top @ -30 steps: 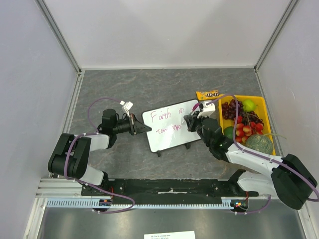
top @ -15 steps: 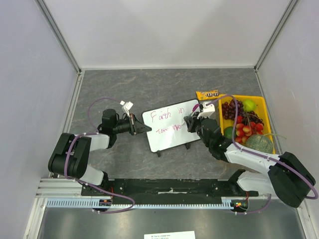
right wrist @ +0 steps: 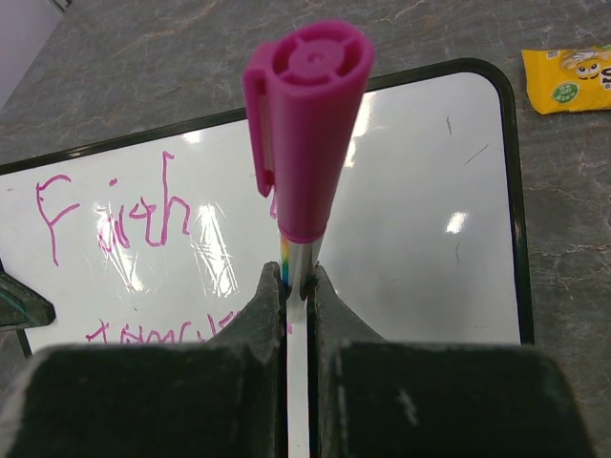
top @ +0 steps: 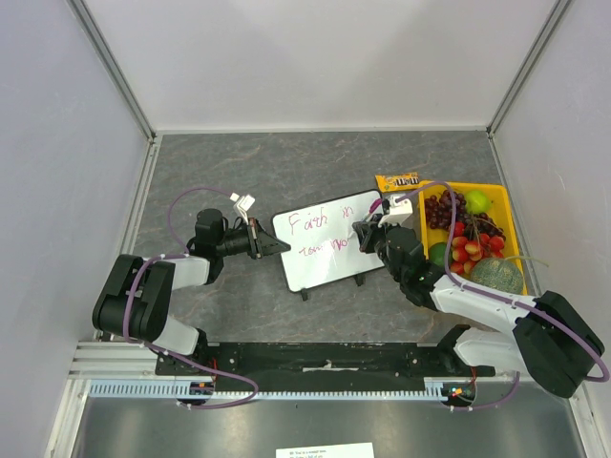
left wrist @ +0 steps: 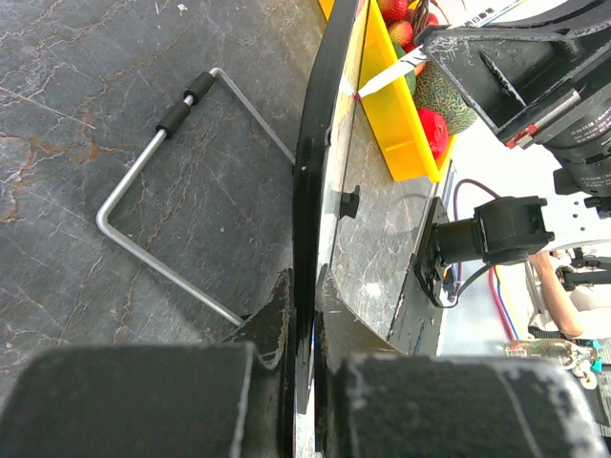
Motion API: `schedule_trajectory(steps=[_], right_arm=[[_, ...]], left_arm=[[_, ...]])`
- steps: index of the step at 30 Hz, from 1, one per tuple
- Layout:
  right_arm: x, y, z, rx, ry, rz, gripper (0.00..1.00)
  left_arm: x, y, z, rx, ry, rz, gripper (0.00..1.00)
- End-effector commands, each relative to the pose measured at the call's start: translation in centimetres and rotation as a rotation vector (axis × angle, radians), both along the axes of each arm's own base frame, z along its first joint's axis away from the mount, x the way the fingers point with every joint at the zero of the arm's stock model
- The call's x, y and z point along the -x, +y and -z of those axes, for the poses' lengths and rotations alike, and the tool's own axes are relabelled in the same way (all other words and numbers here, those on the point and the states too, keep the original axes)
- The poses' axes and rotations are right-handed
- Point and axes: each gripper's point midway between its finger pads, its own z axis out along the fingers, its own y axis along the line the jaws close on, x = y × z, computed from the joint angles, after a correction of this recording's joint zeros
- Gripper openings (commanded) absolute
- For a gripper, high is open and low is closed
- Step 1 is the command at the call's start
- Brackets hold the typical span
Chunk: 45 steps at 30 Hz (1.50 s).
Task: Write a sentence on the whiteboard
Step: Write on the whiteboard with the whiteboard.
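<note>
The whiteboard point(top: 329, 262) stands tilted on its feet at the table's middle. The sentence point(top: 320, 221) on it is pink lettering, "Faith in" with a second short line below. My left gripper point(top: 277, 247) is shut on the board's left edge; in the left wrist view the gripper point(left wrist: 305, 286) pinches the black frame point(left wrist: 320, 143) edge-on. My right gripper point(top: 366, 234) is shut on a pink-capped marker point(right wrist: 305, 143), held over the board point(right wrist: 420, 191) just right of the lettering point(right wrist: 115, 215). The marker's tip point(left wrist: 382, 81) touches the board face.
A yellow tray point(top: 508, 215) of grapes, strawberries, apples and a melon point(top: 496, 277) sits right of the board. A yellow candy packet point(top: 397, 180) lies behind the right gripper. The board's wire stand point(left wrist: 158, 167) rests on the table behind it. Walls enclose three sides.
</note>
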Motion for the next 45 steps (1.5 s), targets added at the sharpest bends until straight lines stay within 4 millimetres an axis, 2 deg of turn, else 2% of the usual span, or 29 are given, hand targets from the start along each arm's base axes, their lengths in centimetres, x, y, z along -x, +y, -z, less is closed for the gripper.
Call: schedule_trajectory(steps=[1, 14, 30, 33, 45], right_arm=[[-0.8, -0.5, -1.2, -0.036, -0.043, 0.047, 0.0], [0.1, -0.6, 1.5, 0.011, 0.035, 0.021, 0.0], [1.2, -1.0, 3.2, 0.037, 0.081, -0.002, 0.0], [0.9, -1.1, 3.0, 0.038, 0.074, 0.011, 0.0], [-1.0, -1.1, -0.4, 0.041, 0.006, 0.061, 0.0]], left_arm=[[-0.6, 0.8, 2.2, -0.073, 0.006, -0.045, 0.02], [-0.6, 0.9, 2.1, -0.072, 0.004, -0.047, 0.02], [-0.6, 0.9, 2.1, -0.072, 0.004, -0.047, 0.02], [-0.5, 0.9, 2.2, -0.074, 0.004, -0.048, 0.02], [-0.5, 0.8, 2.2, -0.073, 0.004, -0.045, 0.02]])
